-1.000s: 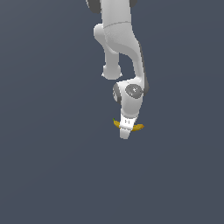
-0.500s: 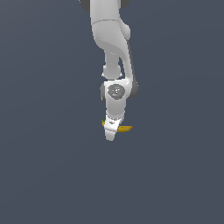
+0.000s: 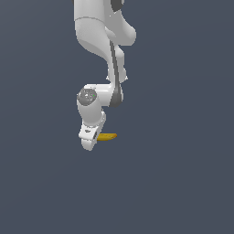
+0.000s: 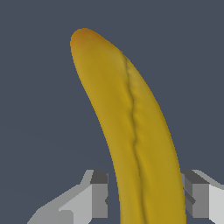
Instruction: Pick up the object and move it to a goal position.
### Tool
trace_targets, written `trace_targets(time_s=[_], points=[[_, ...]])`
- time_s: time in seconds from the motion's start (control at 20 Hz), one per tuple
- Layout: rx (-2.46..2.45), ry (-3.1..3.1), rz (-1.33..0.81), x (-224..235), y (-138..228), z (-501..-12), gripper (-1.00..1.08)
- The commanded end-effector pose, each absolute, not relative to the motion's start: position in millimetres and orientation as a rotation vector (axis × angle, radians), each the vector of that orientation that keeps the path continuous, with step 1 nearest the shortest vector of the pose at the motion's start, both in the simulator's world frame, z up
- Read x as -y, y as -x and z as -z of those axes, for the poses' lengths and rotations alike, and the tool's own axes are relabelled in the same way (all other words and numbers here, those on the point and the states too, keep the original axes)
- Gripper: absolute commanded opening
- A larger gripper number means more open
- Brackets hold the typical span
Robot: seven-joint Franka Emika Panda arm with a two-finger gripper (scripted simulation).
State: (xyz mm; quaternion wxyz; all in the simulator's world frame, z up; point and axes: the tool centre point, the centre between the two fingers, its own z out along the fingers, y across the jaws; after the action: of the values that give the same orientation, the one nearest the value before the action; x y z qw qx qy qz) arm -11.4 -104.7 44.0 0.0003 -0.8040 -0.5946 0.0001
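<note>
**Banana carried toward the exterior view's left**

Since half a second ago the arm has swung toward the exterior view's left, and the gripper has gone that way with it — the banana too. A second ago yellow showed on both sides of the gripper; now only one end shows, sticking out toward the exterior view's right.

At this moment the banana sits at the gripper's lower end, with its long axis close to level in the exterior view and its visible tip pointing toward that view's right. Its other end is hidden behind the white hand.

From the wrist view the banana fills most of the picture, running lengthwise away from the camera in a gentle curve, its darker orange tip at the far end. A crease runs along its skin. The fingers stand one on each side of the fruit, pinching it across its width — the right pad is right against the yellow flank, while a small gap shows beside the left one

Behind it all is a plain dark grey ground
</note>
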Motion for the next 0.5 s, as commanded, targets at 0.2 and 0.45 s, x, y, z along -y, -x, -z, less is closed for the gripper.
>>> trace_targets(time_s=[0.2,0.45], points=[[1.870,2.525,0.002,173.3,-3.6,-53.3,-1.00],[1.870,2.524,0.001,206.2,-11.9,-57.1,-1.00]])
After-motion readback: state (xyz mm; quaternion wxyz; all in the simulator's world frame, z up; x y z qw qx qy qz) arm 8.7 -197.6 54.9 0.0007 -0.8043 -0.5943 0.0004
